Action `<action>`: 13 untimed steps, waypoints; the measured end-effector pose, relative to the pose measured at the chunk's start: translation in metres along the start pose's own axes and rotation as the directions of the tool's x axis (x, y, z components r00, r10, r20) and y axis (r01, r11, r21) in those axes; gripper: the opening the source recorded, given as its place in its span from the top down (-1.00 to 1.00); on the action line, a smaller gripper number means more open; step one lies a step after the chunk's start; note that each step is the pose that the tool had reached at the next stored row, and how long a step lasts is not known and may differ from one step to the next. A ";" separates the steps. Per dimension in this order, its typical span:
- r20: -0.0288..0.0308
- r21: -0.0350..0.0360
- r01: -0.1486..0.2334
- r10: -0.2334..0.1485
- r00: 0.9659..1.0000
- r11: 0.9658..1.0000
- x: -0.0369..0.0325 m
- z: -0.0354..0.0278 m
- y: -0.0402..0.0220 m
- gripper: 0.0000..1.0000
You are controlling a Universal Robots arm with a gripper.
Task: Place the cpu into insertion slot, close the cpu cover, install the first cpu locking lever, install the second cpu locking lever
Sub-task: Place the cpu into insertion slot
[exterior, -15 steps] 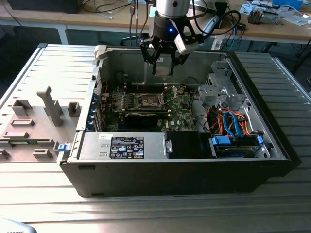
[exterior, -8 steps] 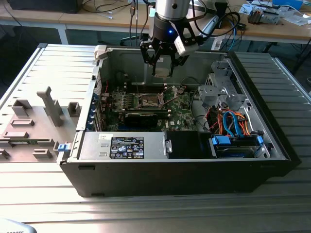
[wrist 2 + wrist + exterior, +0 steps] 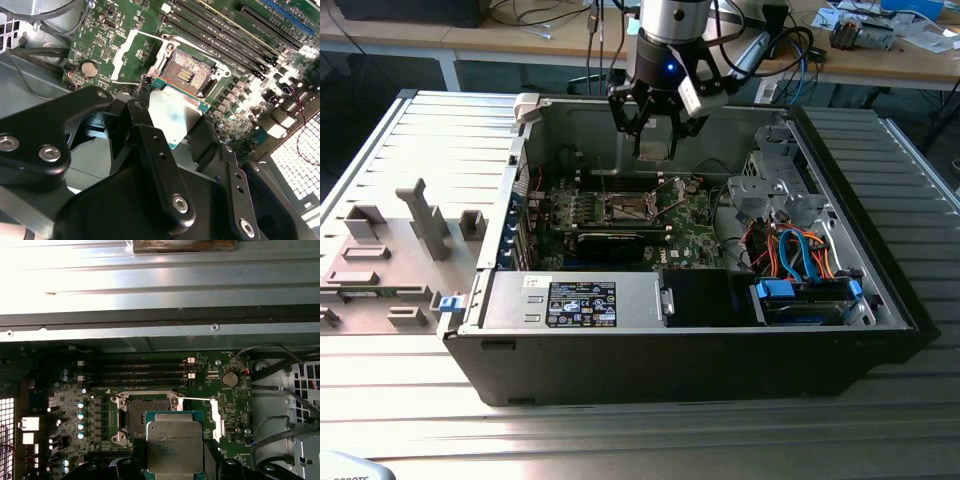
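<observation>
Black fingers (image 3: 157, 165) around silver-topped cpu (image 3: 175, 117) (green-edged)

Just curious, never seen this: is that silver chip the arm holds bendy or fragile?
Probably stiff: the cpu looks flat though gripped only at its edges by the jaws. Likely slippery: smooth metal top. Perhaps delicate: it must meet fine contacts in the insertion slot.

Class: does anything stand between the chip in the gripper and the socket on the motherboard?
Nothing visible does. The gripper holds the cpu above the motherboard; the insertion slot lies bare, with the cpu cover swung open beside it.
</observation>
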State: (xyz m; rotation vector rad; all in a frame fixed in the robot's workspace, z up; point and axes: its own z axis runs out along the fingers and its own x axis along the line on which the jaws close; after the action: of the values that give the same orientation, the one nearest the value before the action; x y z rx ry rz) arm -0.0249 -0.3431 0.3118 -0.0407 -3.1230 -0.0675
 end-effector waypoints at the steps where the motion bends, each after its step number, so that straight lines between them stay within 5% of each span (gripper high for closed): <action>1: 0.000 0.000 0.000 0.000 1.000 1.000 0.0000 0.0002 0.0000 -0.08; 13: 0.000 0.000 0.000 0.000 1.000 1.000 0.0000 0.0031 -0.0001 -0.08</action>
State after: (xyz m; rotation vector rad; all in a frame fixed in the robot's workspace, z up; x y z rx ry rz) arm -0.0249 -0.3431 0.3088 -0.0407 -3.1230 -0.0670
